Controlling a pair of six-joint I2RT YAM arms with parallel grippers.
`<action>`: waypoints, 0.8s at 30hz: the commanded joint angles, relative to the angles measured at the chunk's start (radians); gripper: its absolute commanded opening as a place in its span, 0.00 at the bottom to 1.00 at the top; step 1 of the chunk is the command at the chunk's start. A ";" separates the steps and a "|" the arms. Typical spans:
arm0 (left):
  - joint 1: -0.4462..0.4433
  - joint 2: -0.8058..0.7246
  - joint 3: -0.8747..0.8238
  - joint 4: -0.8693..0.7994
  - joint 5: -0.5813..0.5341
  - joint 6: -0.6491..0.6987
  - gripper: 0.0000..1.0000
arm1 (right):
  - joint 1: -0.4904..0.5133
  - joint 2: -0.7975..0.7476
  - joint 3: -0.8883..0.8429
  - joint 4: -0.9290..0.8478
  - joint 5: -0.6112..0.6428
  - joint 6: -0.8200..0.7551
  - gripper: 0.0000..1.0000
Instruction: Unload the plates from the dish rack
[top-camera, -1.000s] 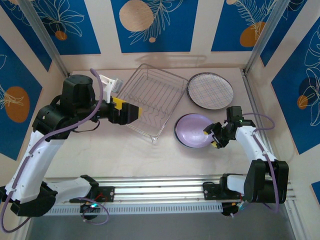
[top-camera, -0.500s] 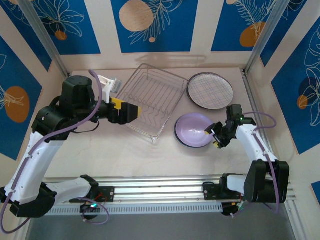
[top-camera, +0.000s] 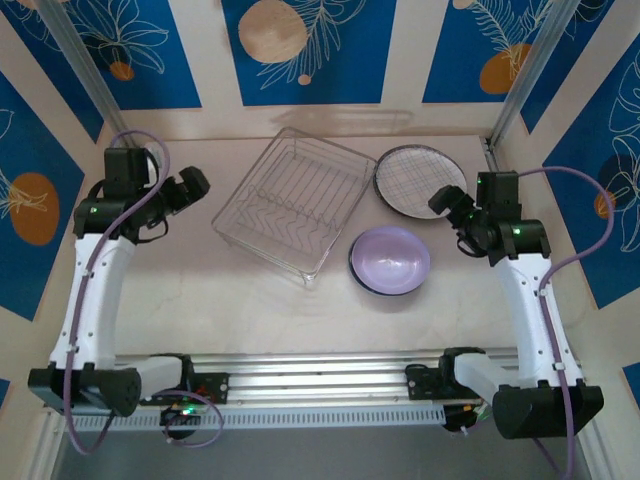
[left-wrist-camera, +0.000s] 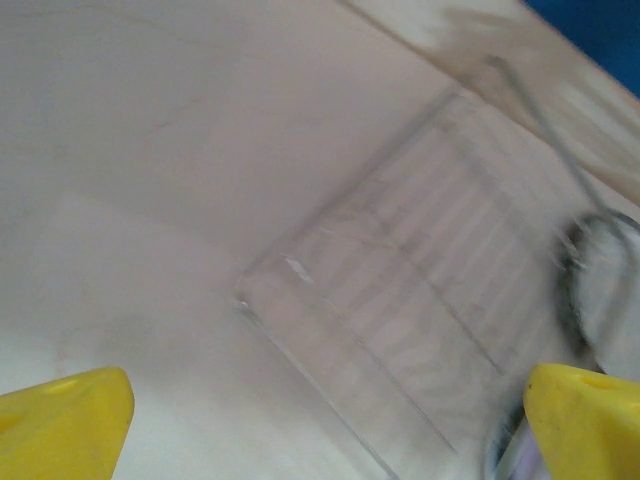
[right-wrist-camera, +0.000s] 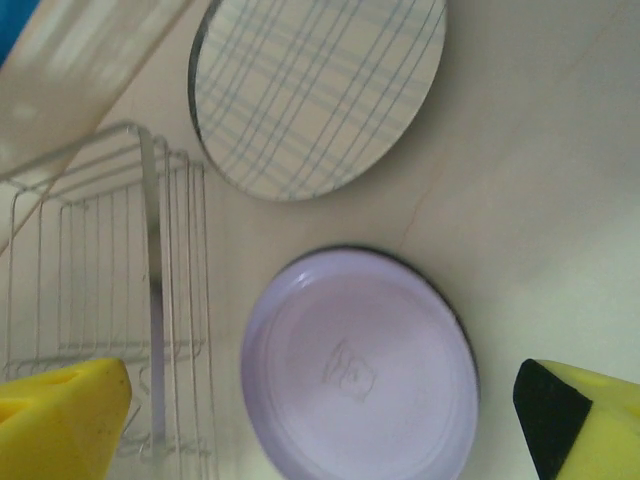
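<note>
the wire dish rack (top-camera: 290, 200) sits mid-way across the table (top-camera: 180, 290). just right of it the white grid-lined plate (top-camera: 415, 178) lies flat on the table, with the lilac plate (top-camera: 390, 262) in front of that. the left gripper (top-camera: 192, 186) hangs left of the rack, jaws wide apart, holding nothing. the right gripper (top-camera: 447, 200), over the grid plate's near right edge, is likewise spread and free.

Lab-style robot booth: pale tabletop (top-camera: 200, 290), blue leaf-printed wall panels (top-camera: 350, 60), aluminium frame rail (top-camera: 320, 385) along the near edge.

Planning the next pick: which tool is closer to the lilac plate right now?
Right. The right tool hovers just right of the lilac plate; the left tool is far off, beyond the rack.
</note>
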 joint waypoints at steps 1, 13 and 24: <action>0.090 -0.011 -0.139 0.180 -0.173 -0.034 1.00 | -0.008 0.026 0.004 -0.040 0.261 -0.041 0.99; 0.065 -0.045 -0.651 0.585 -0.557 0.154 1.00 | 0.047 0.011 -0.666 0.758 0.380 -0.447 0.99; 0.061 0.126 -0.877 1.213 -0.301 0.362 1.00 | 0.053 0.116 -0.848 1.292 0.199 -0.560 0.99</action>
